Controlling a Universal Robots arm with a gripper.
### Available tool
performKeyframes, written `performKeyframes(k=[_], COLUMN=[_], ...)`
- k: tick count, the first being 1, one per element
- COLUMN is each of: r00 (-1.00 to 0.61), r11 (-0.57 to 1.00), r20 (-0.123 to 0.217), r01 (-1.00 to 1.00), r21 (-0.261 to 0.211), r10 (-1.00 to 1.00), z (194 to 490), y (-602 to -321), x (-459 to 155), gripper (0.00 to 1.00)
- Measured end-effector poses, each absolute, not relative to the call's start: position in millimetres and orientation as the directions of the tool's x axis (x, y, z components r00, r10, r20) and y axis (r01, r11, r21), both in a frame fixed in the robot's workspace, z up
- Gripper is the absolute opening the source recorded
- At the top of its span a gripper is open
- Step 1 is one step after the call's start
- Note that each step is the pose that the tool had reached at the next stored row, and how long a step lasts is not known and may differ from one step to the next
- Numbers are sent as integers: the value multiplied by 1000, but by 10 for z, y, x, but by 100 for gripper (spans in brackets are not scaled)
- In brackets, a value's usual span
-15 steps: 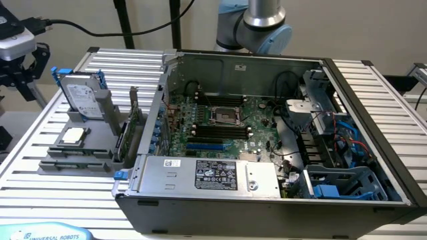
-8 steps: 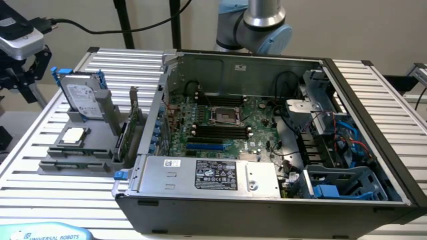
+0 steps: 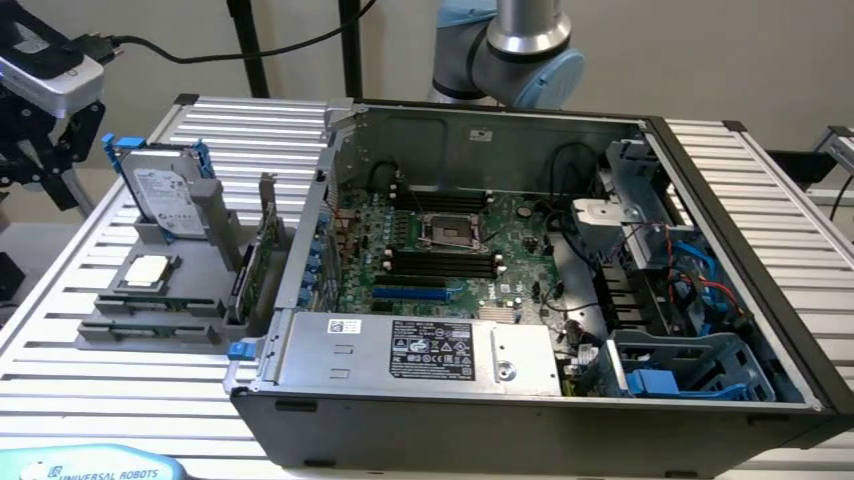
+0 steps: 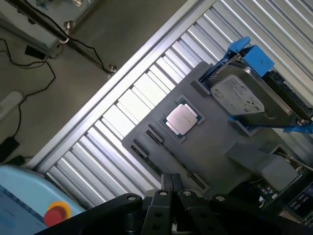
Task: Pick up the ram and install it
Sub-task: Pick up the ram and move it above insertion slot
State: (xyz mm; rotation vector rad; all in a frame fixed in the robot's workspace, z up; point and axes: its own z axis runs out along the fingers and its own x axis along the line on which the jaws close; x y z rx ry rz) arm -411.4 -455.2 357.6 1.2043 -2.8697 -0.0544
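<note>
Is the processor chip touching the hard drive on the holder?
Apart. The wrist view shows bare gray holder between the processor chip and the hard drive.

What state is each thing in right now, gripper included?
Black gripper: shut, nothing held.
Silver boxy hard drive with blue rails: standing upright in the grey holder tray.
Square silver processor chip: lying flat on the tray.
Dark card with metal bracket: upright between tray and case.
Grey computer case: side open, motherboard exposed.
Black memory slots: look empty.
</note>
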Motion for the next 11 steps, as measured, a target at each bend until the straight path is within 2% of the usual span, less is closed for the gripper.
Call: performKeyframes(k=[11], r00=[-554], r11=[554], r20=[13], r01=[-831], r21=[43], r10=[-832], z=[3507], y=[-4552], x=[-4103], gripper=[11])
